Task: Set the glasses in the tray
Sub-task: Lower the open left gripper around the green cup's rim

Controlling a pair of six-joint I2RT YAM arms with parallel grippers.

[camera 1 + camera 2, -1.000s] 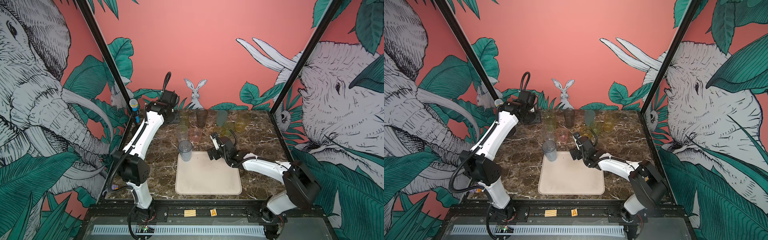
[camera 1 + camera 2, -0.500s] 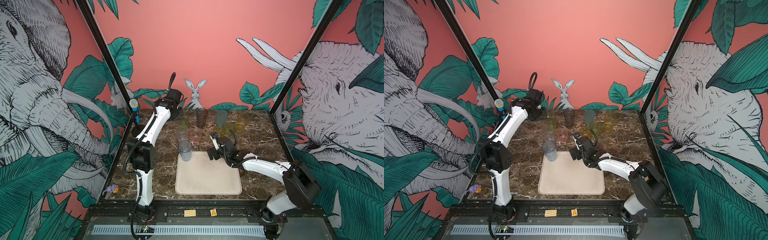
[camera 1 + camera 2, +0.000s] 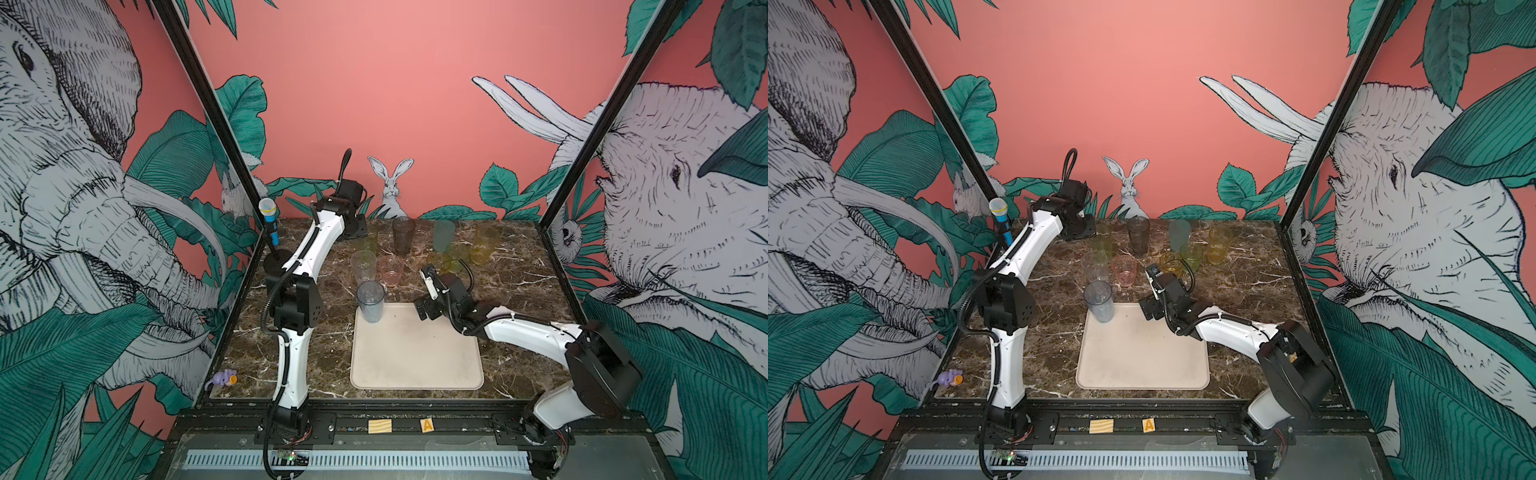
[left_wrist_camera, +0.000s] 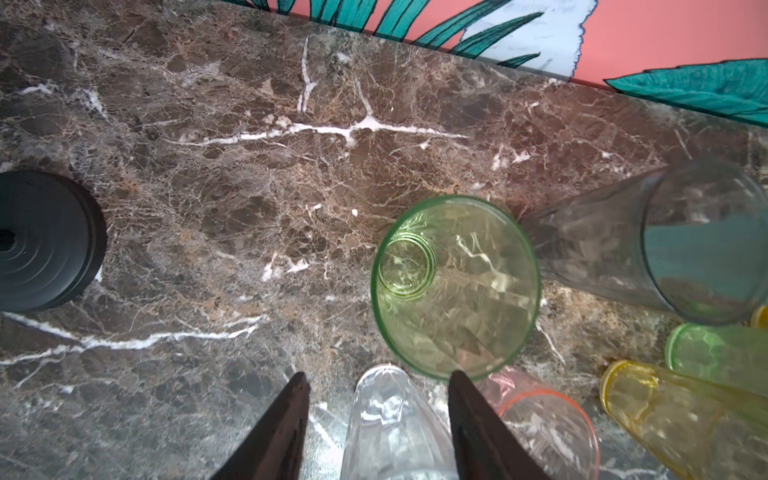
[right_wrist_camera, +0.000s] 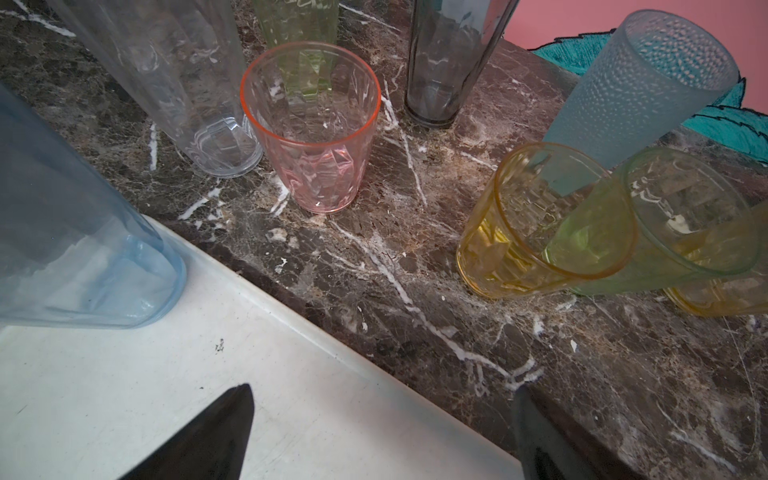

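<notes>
My left arm has swung in from the side to the back row; my right arm has not stirred. My left jaws stand about half apart and empty, high over the green glass (image 4: 455, 286), and the clear glass (image 4: 390, 424) shows below between them. My right jaws gape wide, holding nothing, over the far edge of the tray (image 3: 415, 357). The grey-blue glass (image 3: 370, 301) stands upright in the tray's far left corner. The pink glass (image 5: 309, 137), smoky glass (image 3: 403, 235), teal glass (image 3: 444, 235) and amber glass (image 5: 540, 224) are on the bench (image 3: 324, 332) beyond the tray.
</notes>
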